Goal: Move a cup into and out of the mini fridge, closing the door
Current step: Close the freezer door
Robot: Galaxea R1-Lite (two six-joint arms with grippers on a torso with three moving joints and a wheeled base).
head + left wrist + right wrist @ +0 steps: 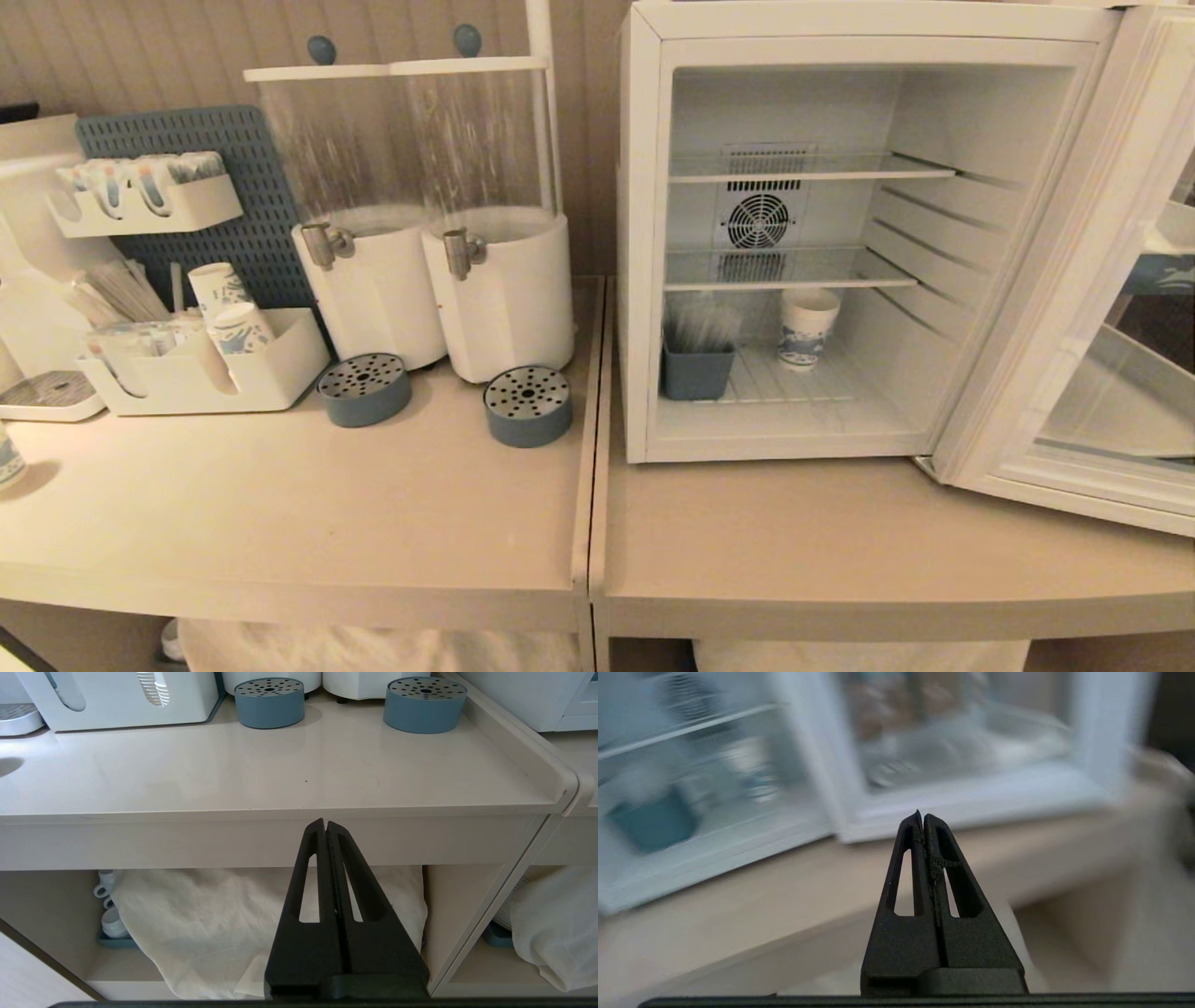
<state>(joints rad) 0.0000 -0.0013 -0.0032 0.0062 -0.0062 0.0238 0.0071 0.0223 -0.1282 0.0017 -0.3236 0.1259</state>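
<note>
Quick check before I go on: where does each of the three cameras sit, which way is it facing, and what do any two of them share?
Head: high, looking down at the counter and the mini fridge, door open, cup inside; no arm shows.
Left wrist: just above counter height, facing the counter edge; left gripper shut.
Right wrist: low, facing the open fridge; right gripper shut.
Shared: head and left wrist show the two blue drip trays; head and right wrist show the blue bin.

Finding no readable text, label, brand, number or sign anywhere in these views, not even on the mini fridge (pixel 644 233), its open door (pixel 1083 280) or the cup (pixel 807 329) inside.
</note>
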